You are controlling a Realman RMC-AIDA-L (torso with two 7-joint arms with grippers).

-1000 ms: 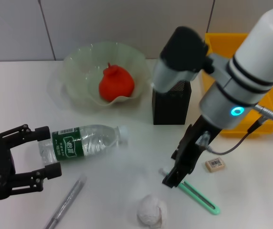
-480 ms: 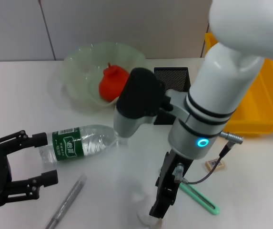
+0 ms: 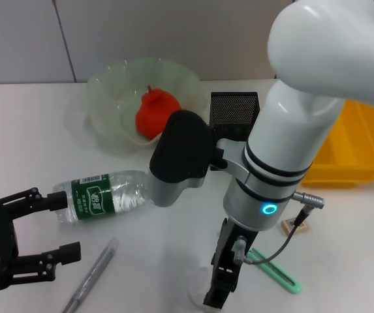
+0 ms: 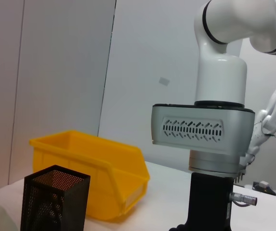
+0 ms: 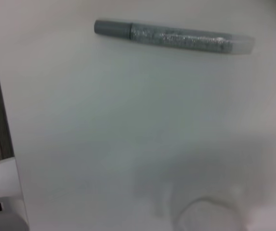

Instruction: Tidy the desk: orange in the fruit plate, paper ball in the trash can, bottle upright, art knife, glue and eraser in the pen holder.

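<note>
Orange [image 3: 158, 114] plated; near the front edge, right gripper [image 3: 217, 295], grip state unclear, nears paper ball [image 5: 203, 216]; bottle [image 3: 105, 194] lies flat beside spread left gripper [image 3: 57, 226].

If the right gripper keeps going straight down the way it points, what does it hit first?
Most likely the paper ball: the right gripper points down at the table's near edge, with the ball just beneath it. Depth is unclear, so it may not be exactly centred.

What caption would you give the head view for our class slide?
Right pincer lowered over the paper ball; open left pincer beside the lying bottle; orange in the fruit plate.
</note>
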